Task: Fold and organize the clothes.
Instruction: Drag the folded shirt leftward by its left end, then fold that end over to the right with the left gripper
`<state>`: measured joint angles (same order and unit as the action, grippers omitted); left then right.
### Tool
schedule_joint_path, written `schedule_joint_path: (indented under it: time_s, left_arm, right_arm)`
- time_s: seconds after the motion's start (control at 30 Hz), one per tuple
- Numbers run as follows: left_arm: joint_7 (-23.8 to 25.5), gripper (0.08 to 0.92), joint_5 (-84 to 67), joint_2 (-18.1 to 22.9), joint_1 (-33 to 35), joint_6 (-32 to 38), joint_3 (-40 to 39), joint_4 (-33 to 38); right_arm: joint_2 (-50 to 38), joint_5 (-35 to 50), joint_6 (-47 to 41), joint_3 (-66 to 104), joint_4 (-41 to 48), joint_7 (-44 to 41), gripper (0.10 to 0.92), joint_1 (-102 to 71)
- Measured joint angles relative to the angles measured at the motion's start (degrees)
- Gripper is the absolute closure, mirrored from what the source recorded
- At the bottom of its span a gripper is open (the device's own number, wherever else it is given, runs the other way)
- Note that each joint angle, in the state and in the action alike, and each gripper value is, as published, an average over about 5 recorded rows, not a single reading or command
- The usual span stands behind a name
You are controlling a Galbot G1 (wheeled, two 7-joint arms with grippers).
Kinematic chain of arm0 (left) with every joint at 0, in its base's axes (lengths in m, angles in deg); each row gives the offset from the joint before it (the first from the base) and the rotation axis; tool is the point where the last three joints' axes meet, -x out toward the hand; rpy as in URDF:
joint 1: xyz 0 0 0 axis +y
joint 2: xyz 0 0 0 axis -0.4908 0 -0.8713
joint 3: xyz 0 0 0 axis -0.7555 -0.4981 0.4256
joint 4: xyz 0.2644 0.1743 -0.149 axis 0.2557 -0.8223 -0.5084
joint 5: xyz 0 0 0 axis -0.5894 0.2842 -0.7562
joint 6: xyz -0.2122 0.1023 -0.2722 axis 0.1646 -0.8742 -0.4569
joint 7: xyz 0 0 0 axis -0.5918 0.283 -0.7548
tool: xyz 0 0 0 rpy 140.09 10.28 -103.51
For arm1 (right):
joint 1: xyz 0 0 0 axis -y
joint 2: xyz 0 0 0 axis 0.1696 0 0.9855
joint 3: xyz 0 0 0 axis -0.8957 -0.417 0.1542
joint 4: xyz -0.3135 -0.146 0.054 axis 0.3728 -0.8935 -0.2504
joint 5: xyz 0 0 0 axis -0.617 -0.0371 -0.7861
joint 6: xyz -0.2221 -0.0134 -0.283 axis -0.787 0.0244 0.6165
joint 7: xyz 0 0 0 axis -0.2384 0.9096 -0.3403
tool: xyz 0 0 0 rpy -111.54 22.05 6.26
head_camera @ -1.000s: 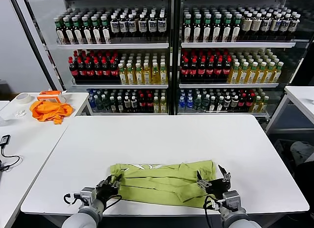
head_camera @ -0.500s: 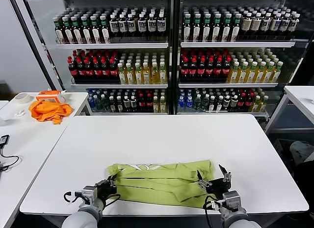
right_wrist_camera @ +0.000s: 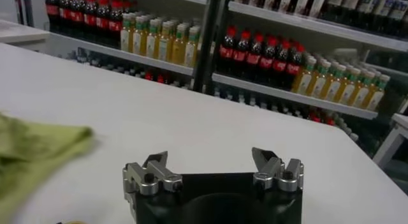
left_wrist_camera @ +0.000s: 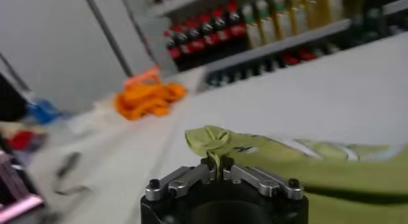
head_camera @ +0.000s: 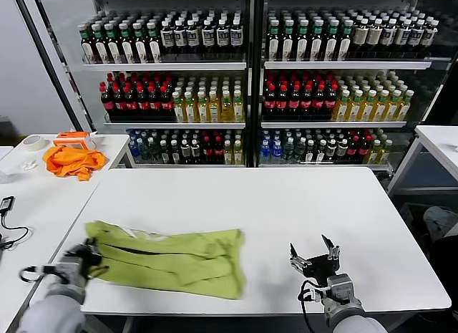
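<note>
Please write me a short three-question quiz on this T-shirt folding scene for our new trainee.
1. True or false: the left gripper is shut on the T-shirt.
2. Which describes the right gripper? A) open over bare table B) clamped on a sleeve C) holding the orange cloth
3. Fill in: the orange cloth lies on the ___ table, not the work table.

Key: 1 true; 2 A; 3 side.

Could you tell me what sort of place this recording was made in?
Probably a retail-style test room: glass-fronted drink coolers full of bottles stand behind white tables, with a green T-shirt laid out for folding.
</note>
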<state>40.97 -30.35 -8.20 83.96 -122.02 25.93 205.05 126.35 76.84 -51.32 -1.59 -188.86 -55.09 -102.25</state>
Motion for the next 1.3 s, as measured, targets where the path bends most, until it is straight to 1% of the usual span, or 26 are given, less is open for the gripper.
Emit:
schedule_joint_path:
  time_s: [0.1,0.2,0.4,0.57,0.93,1.3]
  left_arm:
    - [0.0,0.894,-0.2,-0.6,0.6,-0.3,1.4,1.2]
    - [0.3,0.894,-1.4,-1.2,1.1,-0.5,1.0,3.1]
    - [1.1,0.894,-6.6,-1.8,0.3,-0.8,-3.7,7.4]
    - [2.6,0.894,-10.6,-1.7,-1.4,-0.8,-8.3,9.2]
    - [5.0,0.894,-14.0,-0.5,-6.5,-0.9,-17.4,8.4]
    - [6.1,0.894,-16.4,0.7,-11.3,-1.0,-23.8,6.2]
  right_arm:
    - [-0.2,0.0,-0.1,0.0,0.0,0.0,0.203,0.0]
    - [-0.4,0.0,-0.2,0.1,-0.2,0.0,0.203,-0.2]
    - [-0.4,0.1,-0.3,0.8,-0.4,0.0,0.203,-0.9]
    - [0.0,0.0,-0.2,1.1,-0.6,0.1,0.203,-1.2]
    - [0.0,0.0,-0.2,2.0,-1.2,0.2,0.203,-1.6]
    - [-0.2,0.8,-0.1,2.1,-1.5,0.7,0.203,-1.1]
